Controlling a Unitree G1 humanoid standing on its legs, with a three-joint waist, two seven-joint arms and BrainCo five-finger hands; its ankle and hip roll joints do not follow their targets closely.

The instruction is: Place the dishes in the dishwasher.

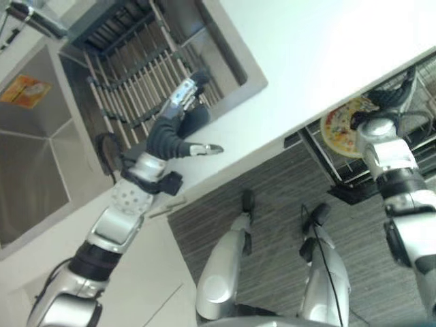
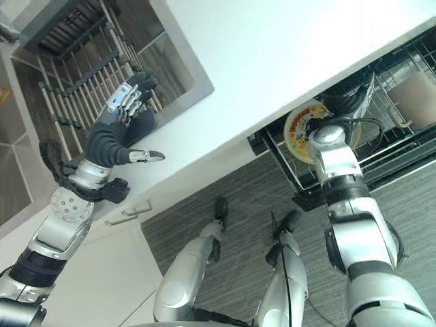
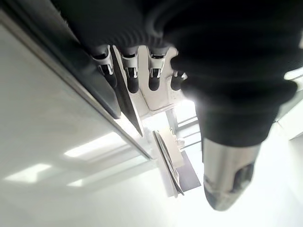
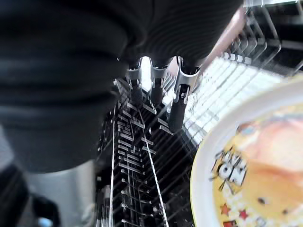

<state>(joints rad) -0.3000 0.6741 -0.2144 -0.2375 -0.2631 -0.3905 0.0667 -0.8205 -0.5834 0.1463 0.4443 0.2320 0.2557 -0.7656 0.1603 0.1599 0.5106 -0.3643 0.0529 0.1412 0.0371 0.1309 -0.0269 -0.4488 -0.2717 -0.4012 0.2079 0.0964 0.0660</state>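
A white plate (image 1: 340, 128) with a yellow and orange picture lies face up in the pulled-out dishwasher rack (image 2: 409, 136) under the counter. My right hand (image 1: 390, 95) reaches into the rack just beside that plate (image 4: 251, 170). Its fingers (image 4: 179, 101) point straight in among the wires, open and not closed round the plate. My left hand (image 1: 174, 129) is raised above the counter's edge next to the sink, open with straight fingers (image 3: 130, 78) and nothing held. A dark shape (image 2: 141, 126) sits right behind it; I cannot tell what it is.
A wire drying rack (image 1: 136, 75) fills the sunken bay beside a steel sink basin (image 1: 34, 157). The white countertop (image 1: 327, 48) runs between sink and dishwasher. A pale beige item (image 2: 417, 95) sits deeper in the dishwasher rack. A cabinet handle (image 1: 167, 208) shows below the counter.
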